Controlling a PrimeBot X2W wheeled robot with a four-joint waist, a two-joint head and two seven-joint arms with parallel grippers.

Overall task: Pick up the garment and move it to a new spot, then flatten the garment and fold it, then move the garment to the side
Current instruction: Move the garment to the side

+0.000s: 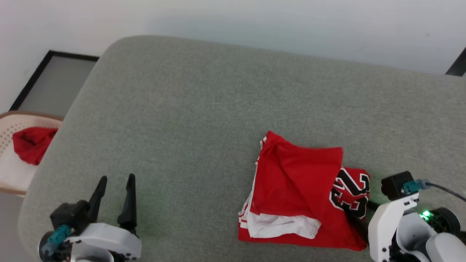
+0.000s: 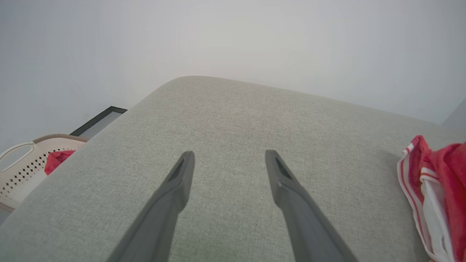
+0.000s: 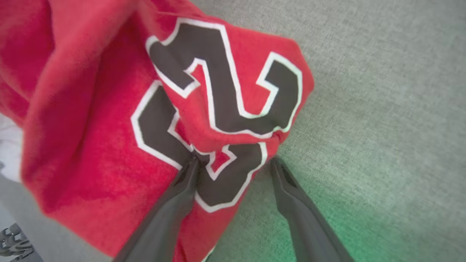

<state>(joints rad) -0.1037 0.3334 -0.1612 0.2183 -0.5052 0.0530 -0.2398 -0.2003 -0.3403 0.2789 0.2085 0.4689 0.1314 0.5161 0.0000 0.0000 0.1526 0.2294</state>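
The garment [image 1: 298, 189] lies folded on the right part of the grey-green cushioned surface [image 1: 189, 109], red with a white sleeve at its front and a black number at its right end. My right gripper [image 3: 235, 162] is open at that right end. Its left finger [image 3: 174, 203] lies over the printed number of the garment [image 3: 91, 127], and the other hangs just above the bare surface beside the hem. My left gripper [image 1: 117, 180] stands open over bare surface at the lower left, far from the garment [image 2: 437, 189], with nothing between its fingers.
A pale perforated basket [image 1: 11, 171] stands beyond the surface's left edge and holds a plain red cloth bundle [image 1: 32, 143]. A dark-framed panel [image 1: 54, 83] lies on the floor behind it. A pale wall runs along the back.
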